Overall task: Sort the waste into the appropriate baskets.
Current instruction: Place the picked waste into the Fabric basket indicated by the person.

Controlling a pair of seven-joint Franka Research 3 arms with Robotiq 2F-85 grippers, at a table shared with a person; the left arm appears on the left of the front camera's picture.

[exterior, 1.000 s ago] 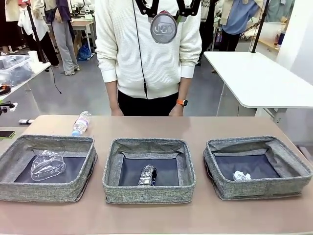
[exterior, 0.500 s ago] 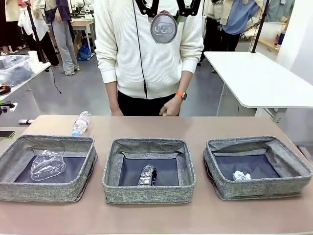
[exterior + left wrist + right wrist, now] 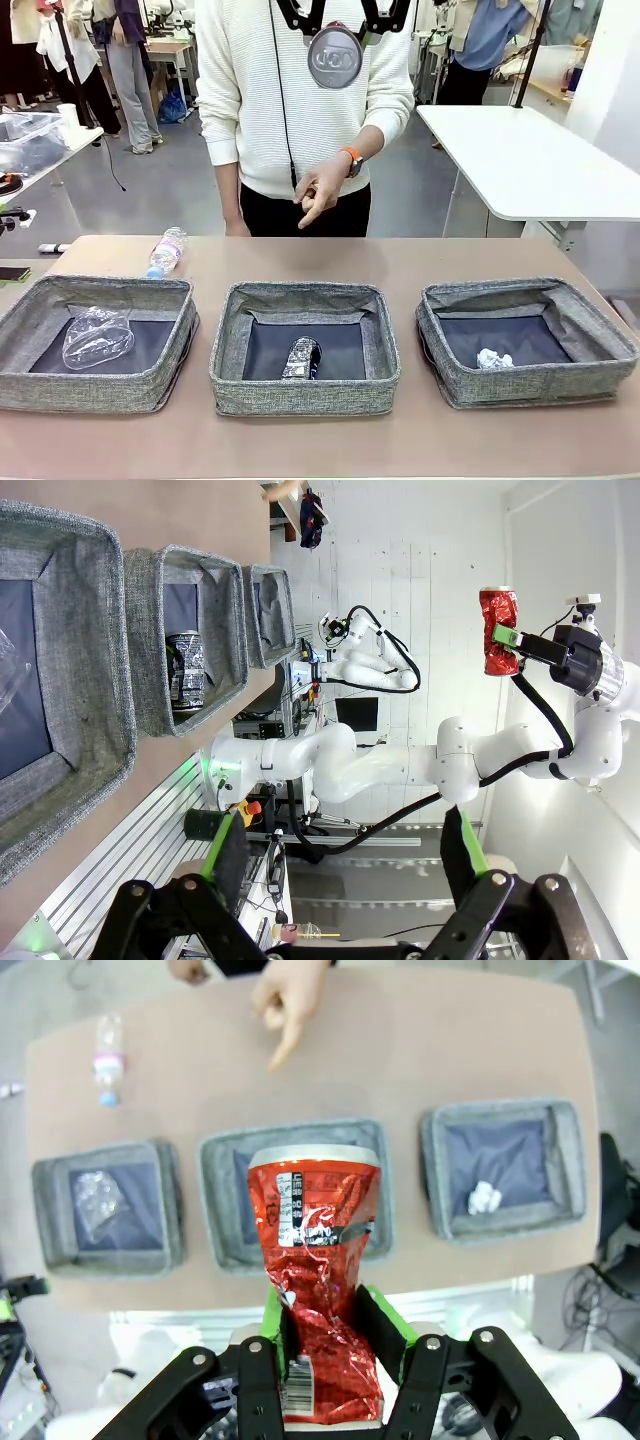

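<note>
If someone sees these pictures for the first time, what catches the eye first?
The crushed red can, clamped in the right tool, held high with the table far below. Next, the person's hand at the far side, pointing a finger downward.

The left gripper [image 3: 342, 820] stands with its green-padded fingers [image 3: 222, 845] spread wide and nothing between them, while the bent right arm [image 3: 470, 765] holds the right gripper [image 3: 330, 1312] high, pointing straight down, both pads clamped on a crumpled red can [image 3: 315, 1225].
</note>
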